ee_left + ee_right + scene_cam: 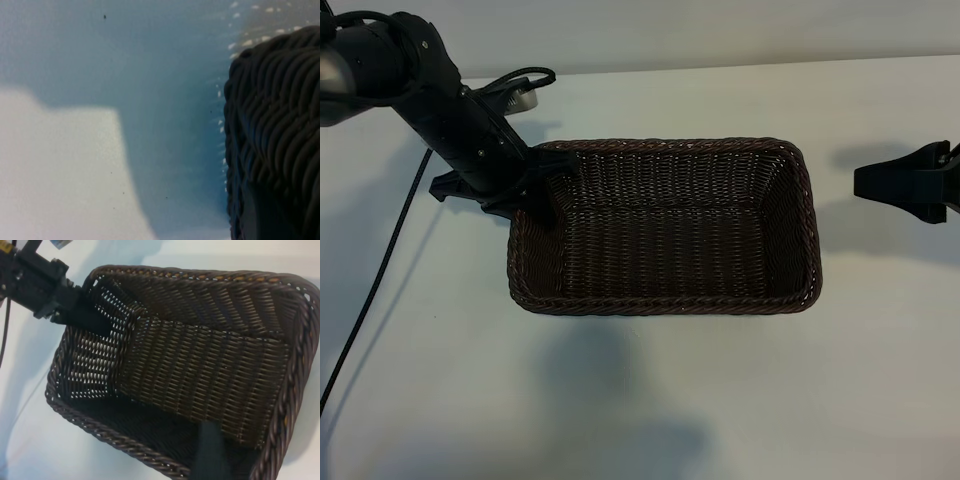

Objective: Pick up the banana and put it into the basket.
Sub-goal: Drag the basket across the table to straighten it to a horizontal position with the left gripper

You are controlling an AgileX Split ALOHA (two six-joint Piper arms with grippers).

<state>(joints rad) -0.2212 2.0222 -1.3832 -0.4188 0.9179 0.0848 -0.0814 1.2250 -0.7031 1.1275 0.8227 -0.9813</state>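
Basket: a dark brown woven basket [665,228] is set on the white worktop [640,400], near the middle, with its long sides running across the exterior view; its woven floor and sloping walls are seen bare.
Banana: no banana is made out in any of the three views, so its place cannot be told.
Left hand: the left hand [542,195] is lowered at the basket's left end, at the corner farther from the exterior camera, pointed steeply down. Its dark fingers are seen against the braided rim there; from the right wrist view they appear to lie at or over that rim, though contact is not shown clearly. The fingers are set close together with a narrow gap, and nothing yellow is seen between them; whether the rim itself is pinched cannot be told.
Left wrist view: only the basket's outer weave and shaded worktop are shown.
Right hand: the right hand [905,185] is held at the right edge, well apart from the basket, its fingers spread wide with nothing between them.
Cable: a black cable [375,290] is trailed across the worktop at the left.
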